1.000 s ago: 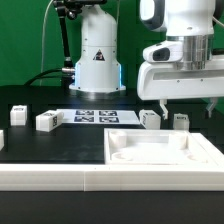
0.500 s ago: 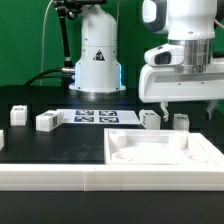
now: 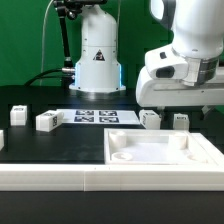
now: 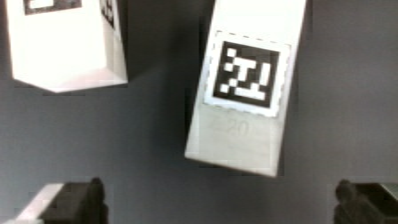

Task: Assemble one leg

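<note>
I have the pincer [image 4: 217, 203] released, its 2 fingers [image 4: 71, 203] spread wide with nothing between them. It hangs over the black worktop [image 3: 60, 140], above the leg [image 4: 246, 95], a chunky white block whose tag faces the wrist camera. A second leg [image 4: 68, 45] lies near it, not touching.

In the exterior view the arm [image 3: 185, 60] stands at the exterior view's right, over 2 small white blocks, the left block [image 3: 150, 118] and the right block [image 3: 180, 120]. Of these, the right block is the one centred under the wrist. Both sit just behind the large white panel [image 3: 160, 150]. The marker board [image 3: 95, 116] lies to the exterior view's left of them, and 2 more blocks, the third block [image 3: 46, 121] and the fourth block [image 3: 17, 113], lie further left.
</note>
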{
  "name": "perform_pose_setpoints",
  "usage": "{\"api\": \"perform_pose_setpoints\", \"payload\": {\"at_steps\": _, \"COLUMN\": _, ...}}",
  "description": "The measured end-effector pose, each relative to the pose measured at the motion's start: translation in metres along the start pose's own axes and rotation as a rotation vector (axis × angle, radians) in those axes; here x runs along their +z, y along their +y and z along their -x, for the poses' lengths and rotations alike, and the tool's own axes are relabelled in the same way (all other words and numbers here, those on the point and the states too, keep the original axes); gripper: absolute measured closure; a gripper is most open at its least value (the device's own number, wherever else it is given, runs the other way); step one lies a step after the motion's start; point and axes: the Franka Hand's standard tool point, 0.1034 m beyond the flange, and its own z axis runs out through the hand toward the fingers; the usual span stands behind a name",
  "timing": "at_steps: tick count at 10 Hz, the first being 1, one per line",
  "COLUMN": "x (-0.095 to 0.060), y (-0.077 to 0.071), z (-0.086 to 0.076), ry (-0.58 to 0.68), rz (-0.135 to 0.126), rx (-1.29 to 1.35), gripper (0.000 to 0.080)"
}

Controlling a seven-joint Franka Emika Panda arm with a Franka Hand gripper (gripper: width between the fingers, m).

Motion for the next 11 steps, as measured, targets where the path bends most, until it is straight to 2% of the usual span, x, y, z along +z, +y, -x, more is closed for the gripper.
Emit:
{"api": "perform_pose_setpoints", "payload": {"at_steps": 3, "x": 0.004, "y": -0.002, "z": 0.002, "ry": -0.198, "rz": 0.014, "rx": 0.004, "gripper": 0.0150}}
{"api": "perform_pose_setpoints", "payload": {"at_steps": 5, "x": 0.010, "y": -0.004, "z": 0.003, "ry": -0.282, "rz": 0.020, "rx": 0.003, "gripper": 0.0150}}
{"api": "perform_pose_setpoints", "payload": {"at_steps": 7, "x": 0.017, "y": -0.007, "z": 0.001, "ry": -0.277, "rz": 0.021, "rx": -0.001, "gripper": 0.0150}}
{"api": "perform_pose_setpoints", "payload": {"at_steps": 11, "x": 0.032, "y": -0.006, "z": 0.011, "ry": -0.295, "rz": 0.030, "rx": -0.003, "gripper": 0.0150}}
